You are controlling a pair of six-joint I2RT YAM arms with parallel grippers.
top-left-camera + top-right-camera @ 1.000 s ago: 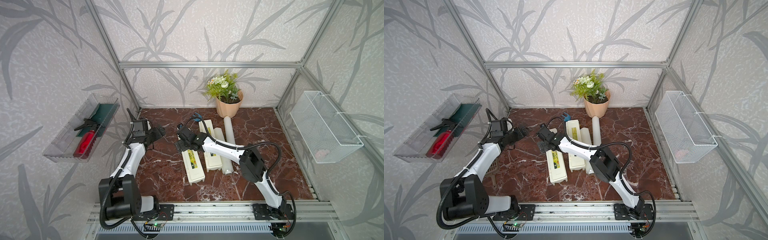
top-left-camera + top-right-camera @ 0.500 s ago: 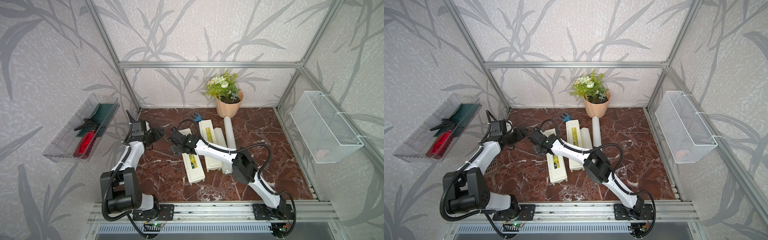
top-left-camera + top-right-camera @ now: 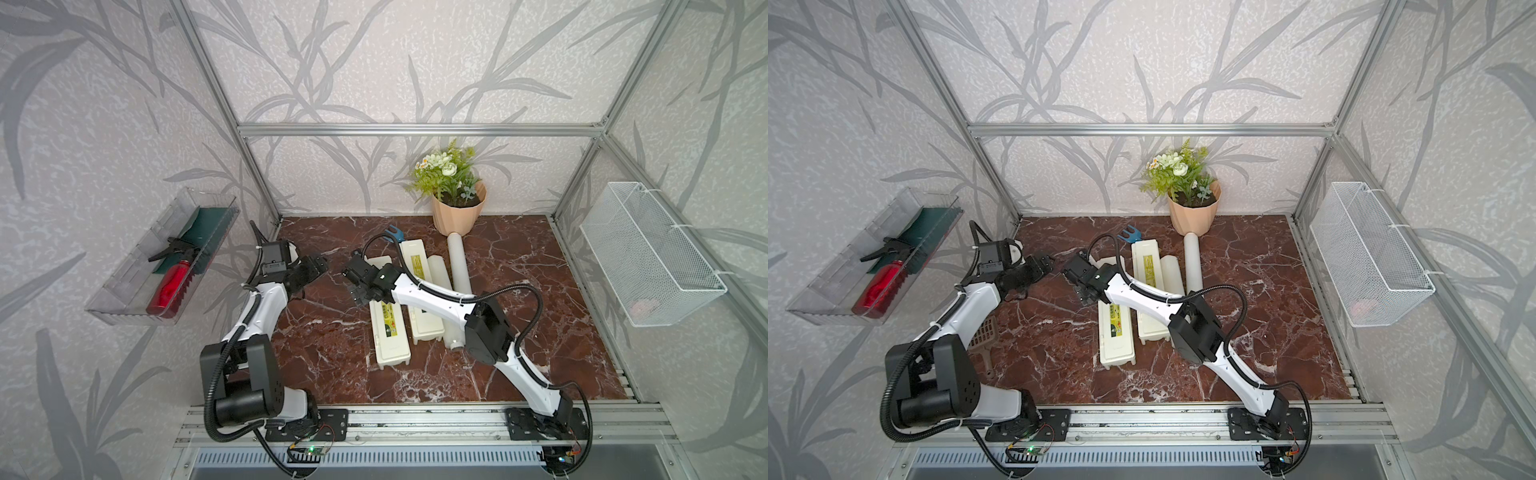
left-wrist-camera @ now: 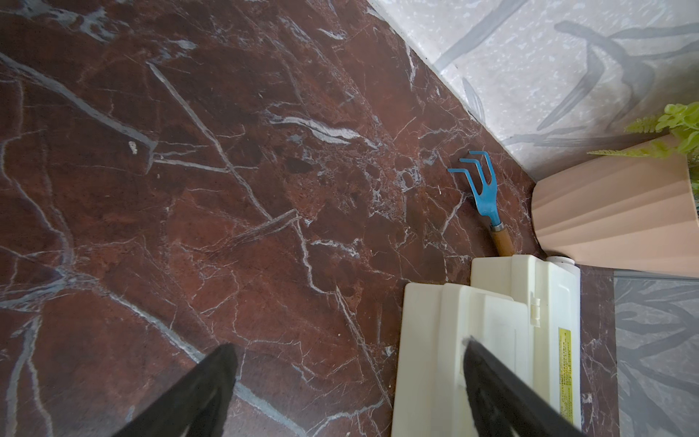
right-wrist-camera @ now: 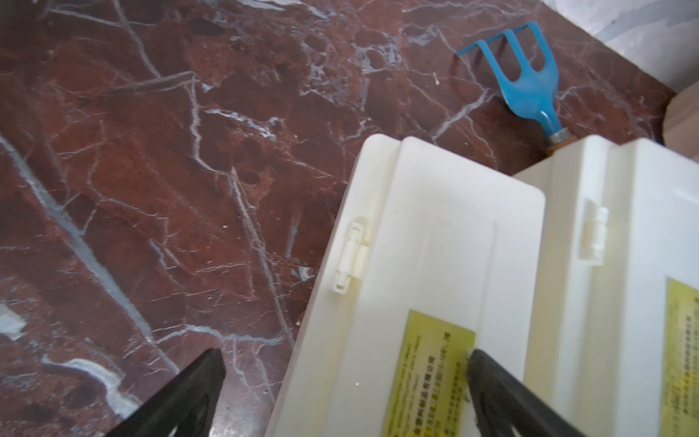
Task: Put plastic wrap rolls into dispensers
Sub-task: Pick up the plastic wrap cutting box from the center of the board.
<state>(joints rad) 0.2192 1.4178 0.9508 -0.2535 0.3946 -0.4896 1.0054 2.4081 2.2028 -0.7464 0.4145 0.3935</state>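
Step in hand: as I judge it, the very start; both dispensers lie shut on the marble table (image 3: 332, 365) and neither roll is lifted; I am poised to open the left dispenser (image 3: 388, 332).
Right claw: my right claw (image 3: 355, 284) hangs spread wide and empty above the far end of the left dispenser; in the right wrist view one finger (image 5: 503, 397) sits over the yellow-green label (image 5: 427, 370) and the other over bare marble beside the box; whether either touches the lid I cannot tell.
Left claw: my left claw (image 3: 316, 266) is likewise spread and empty; it hovers over bare marble near that same far end, apart from the box.
Dispensers: the left dispenser and the right dispenser (image 3: 415, 259) lie side by side, lengthwise away from me, nearly touching; each carries a small cream clip (image 5: 351, 261) on the long edge facing my left arm; hinge or catch, I cannot tell.
Rolls: the inner roll (image 3: 439, 270) lies against the right dispenser's outer side; the outer roll (image 3: 459, 266) lies just beside it, its far end at the flower pot (image 3: 457, 212); both are out in the open, neither in a box.
Next move: I judge it calls for a fingertip under one long edge of the lid to swing it up, while my other claw steadies the box, which looks light enough to slide; first I must settle which edge is free.
Watch for: the blue hand rake (image 3: 395, 235) sits just past the boxes' far ends; the gap between the boxes looks tight for a finger.
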